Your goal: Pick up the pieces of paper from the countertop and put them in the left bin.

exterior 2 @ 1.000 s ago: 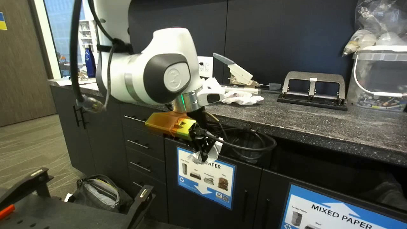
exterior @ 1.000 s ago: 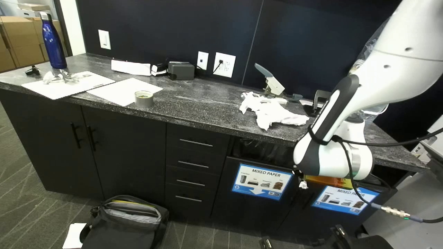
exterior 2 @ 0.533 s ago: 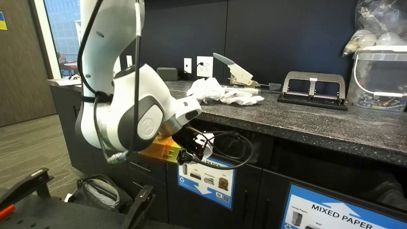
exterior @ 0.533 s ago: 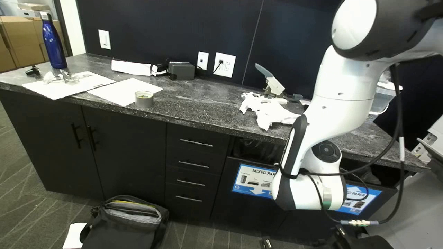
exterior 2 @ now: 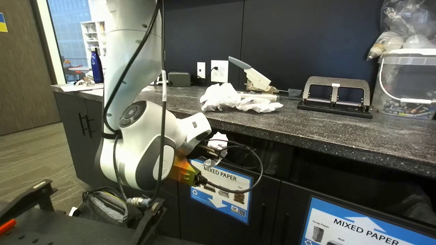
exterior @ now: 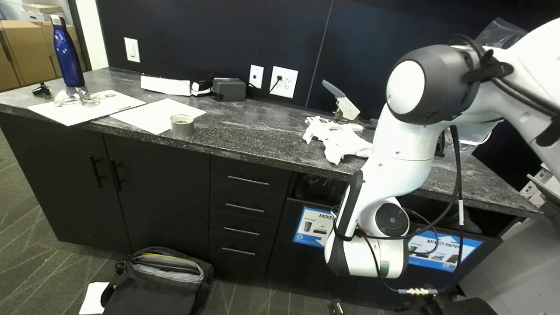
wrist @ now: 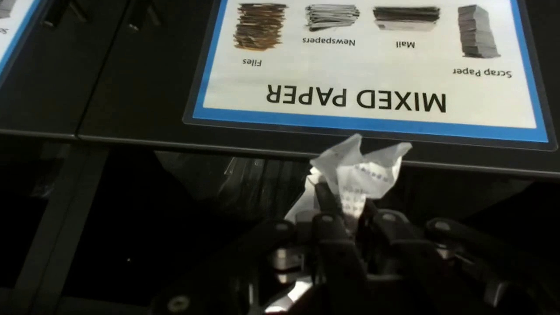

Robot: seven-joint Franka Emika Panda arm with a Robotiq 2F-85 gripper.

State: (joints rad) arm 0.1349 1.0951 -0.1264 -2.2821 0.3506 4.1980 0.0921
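Note:
My gripper (wrist: 348, 203) is shut on a crumpled white scrap of paper (wrist: 372, 177), which sticks out past the fingertips in the wrist view. That same scrap (exterior 2: 218, 141) shows in an exterior view, in front of the dark slot of the left bin (exterior 2: 264, 192) and just below the counter edge. Whether it reaches inside the slot, I cannot tell. More crumpled pieces of paper (exterior 2: 221, 97) lie on the speckled dark countertop (exterior 2: 313, 127), visible in both exterior views. The arm hides the gripper in an exterior view where the left bin's label (exterior: 310, 225) is partly covered.
The thick counter edge (exterior 2: 252, 124) overhangs the slots. A similar bin label (exterior 2: 361, 221) is on the right. Behind the scraps stand a stapler (exterior 2: 253, 76) and a hole punch (exterior 2: 335, 95). A cable loop (exterior 2: 260, 163) hangs by the gripper. A bag (exterior: 162, 280) lies on the floor.
The arm has come lower, and its wrist has turned so that the gripper points more toward the slot instead of downward. The scrap has stayed in its grip.

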